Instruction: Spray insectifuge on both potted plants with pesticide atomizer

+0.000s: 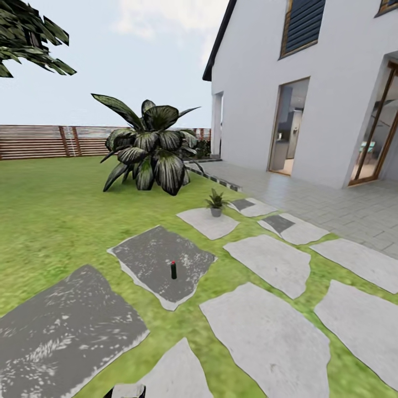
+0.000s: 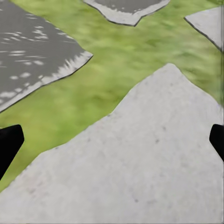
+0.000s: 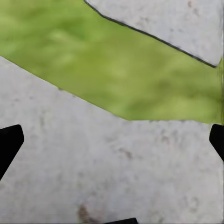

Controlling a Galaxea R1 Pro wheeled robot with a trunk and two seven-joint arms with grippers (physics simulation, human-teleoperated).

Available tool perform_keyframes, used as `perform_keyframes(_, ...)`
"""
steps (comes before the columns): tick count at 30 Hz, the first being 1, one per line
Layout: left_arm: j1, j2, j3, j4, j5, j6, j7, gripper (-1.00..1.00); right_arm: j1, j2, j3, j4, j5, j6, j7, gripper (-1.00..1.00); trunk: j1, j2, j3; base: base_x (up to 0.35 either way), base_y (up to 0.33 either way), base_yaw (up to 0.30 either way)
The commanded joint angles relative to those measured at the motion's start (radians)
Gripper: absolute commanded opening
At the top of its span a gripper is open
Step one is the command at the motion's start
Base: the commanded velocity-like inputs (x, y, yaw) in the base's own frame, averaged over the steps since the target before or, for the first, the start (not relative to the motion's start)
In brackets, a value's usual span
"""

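Ahead, the atomizer stands on a dark slab, a potted plant beyond; both grippers' fingers spread, empty.

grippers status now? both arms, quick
Left gripper: open, holding nothing, above a paving slab.
Right gripper: open, holding nothing, also above paving.

Small dark cylindrical pesticide atomizer with a red cap, upright on a dark grey paving slab ahead of me, small green potted plant on a pale slab beyond, green lawn around
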Motion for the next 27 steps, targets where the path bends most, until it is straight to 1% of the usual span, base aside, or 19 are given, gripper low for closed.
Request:
perform_keyframes(1, 0.0, 0.0, 0.0, 0.0, 0.0, -0.003, 0.0, 1.0, -0.001, 0.0, -0.001, 0.001, 0.0, -0.004, 0.0, 1.0, 0.0, 0.0, -0.001, 0.267, -0.235, 0.0)
perform_keyframes(27, 0.0, 0.0, 0.0, 0.0, 0.0, -0.003, 0.0, 1.0, -0.001, 0.0, -0.001, 0.001, 0.0, -0.004, 0.0, 1.0, 0.0, 0.0, -0.001, 0.265, -0.235, 0.0)
